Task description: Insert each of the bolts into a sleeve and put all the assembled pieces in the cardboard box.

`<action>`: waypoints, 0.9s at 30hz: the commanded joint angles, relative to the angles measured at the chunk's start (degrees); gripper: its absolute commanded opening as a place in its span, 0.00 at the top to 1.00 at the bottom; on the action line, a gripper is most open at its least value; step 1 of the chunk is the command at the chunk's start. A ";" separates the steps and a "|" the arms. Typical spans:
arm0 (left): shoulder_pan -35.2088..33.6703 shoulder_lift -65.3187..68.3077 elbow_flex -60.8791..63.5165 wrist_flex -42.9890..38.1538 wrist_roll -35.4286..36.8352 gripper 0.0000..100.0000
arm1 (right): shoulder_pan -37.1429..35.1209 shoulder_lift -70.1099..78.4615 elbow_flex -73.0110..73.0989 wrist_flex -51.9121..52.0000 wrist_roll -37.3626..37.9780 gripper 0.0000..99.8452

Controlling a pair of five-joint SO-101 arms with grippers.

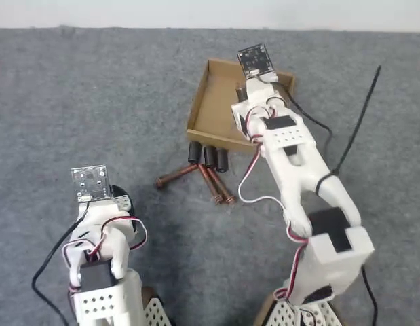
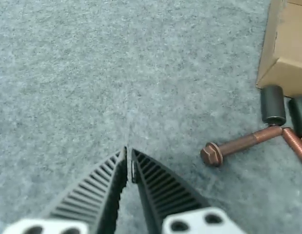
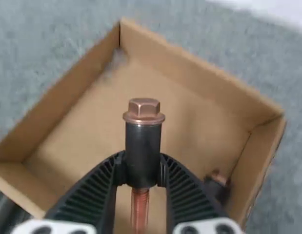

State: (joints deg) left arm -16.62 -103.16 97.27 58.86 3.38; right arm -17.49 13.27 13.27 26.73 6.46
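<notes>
Found the right gripper [image 3: 141, 162] clamped on a black sleeve [image 3: 141, 146] with a copper bolt [image 3: 143, 113] through it, hex head up, above the cardboard box [image 3: 199, 78]. Spotted a second assembled piece [image 3: 216, 181] in a box corner. Found the left gripper [image 2: 129, 152] closed on nothing over grey carpet [image 2: 92, 73]. Counted three more sleeves [image 1: 210, 156] just beside the box, three loose bolts [image 1: 210, 180] fanned at their ends.

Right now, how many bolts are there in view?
5. Three bolts lie on the carpet by the cardboard box; one, in a sleeve, is held by the right gripper over the box; another bolt lies in a box corner. The arm may hide more.
</notes>
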 commanded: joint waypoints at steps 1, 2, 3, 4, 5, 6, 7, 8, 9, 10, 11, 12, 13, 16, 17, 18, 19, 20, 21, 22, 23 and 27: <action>-0.26 -1.23 -0.75 -0.18 -0.70 0.99 | 2.68 0.75 -8.00 2.86 -3.08 0.99; -0.26 -1.23 -0.75 -0.18 -0.70 0.99 | 3.47 1.63 -9.41 4.18 -5.27 0.99; -0.26 -1.23 -0.75 -0.18 -0.70 0.99 | 4.09 2.59 -10.81 6.02 -7.12 0.99; -0.26 -1.23 -0.75 -0.18 -0.70 0.99 | 4.53 3.65 -12.31 8.22 -8.53 0.99; -0.26 -1.23 -0.75 -0.18 -0.70 0.99 | 4.88 4.79 -13.89 10.59 -9.41 0.99; -0.26 -1.23 -0.75 -0.18 -0.70 0.99 | 4.97 5.93 -15.38 12.88 -9.76 0.99; -0.26 -1.23 -0.75 -0.18 -0.70 0.99 | 4.97 7.08 -16.79 14.90 -9.93 0.99; -0.26 -1.23 -0.75 -0.18 -0.70 0.99 | 5.14 8.13 -18.20 16.66 -10.11 0.99; -0.26 -1.23 -0.75 -0.18 -0.70 0.99 | 5.23 9.19 -19.43 18.24 -10.11 0.99; -0.26 -1.23 -0.75 -0.18 -0.70 0.99 | 5.23 10.07 -20.57 19.65 -10.11 0.99; -0.26 -1.23 -0.75 -0.18 -0.70 0.99 | 5.23 10.86 -21.63 20.97 -10.11 0.99; -0.26 -1.23 -0.75 -0.18 -0.70 0.99 | 5.23 11.47 -22.51 22.29 -10.11 0.99; -0.26 -1.23 -0.75 -0.18 -0.70 0.99 | 5.23 12.00 -23.12 23.43 -10.11 0.99; -0.26 -1.23 -0.75 -0.18 -0.70 0.99 | 5.14 12.97 -23.65 25.45 -10.11 0.99; -0.26 -1.23 -0.75 -0.18 -0.70 0.99 | 5.14 12.97 -23.65 25.54 -10.11 0.99; -0.26 -1.23 -0.75 -0.18 -0.70 0.99 | 5.23 12.97 -23.65 25.71 -10.11 0.99; -0.26 -1.23 -0.75 -0.18 -0.70 0.99 | 5.23 12.88 -23.74 25.89 -10.11 0.99; -0.26 -1.23 -0.75 -0.18 -0.70 0.99 | 5.32 12.88 -23.74 25.89 -10.11 0.99; -0.26 -1.23 -0.75 -0.18 -0.70 0.99 | 5.32 12.88 -23.74 25.89 -10.11 0.99; -0.26 -1.23 -0.75 -0.18 -0.70 0.99 | 5.32 12.88 -23.74 25.89 -10.11 0.99; -0.26 -1.23 -0.75 -0.26 -0.70 0.99 | 5.32 12.88 -23.74 25.89 -10.11 0.99; -0.26 -1.23 -0.75 -0.26 -0.70 0.99 | 5.23 12.88 -23.82 25.89 -10.02 0.89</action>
State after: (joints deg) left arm -16.62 -103.16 97.27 58.86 3.38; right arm -13.01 28.31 -6.24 52.31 -3.03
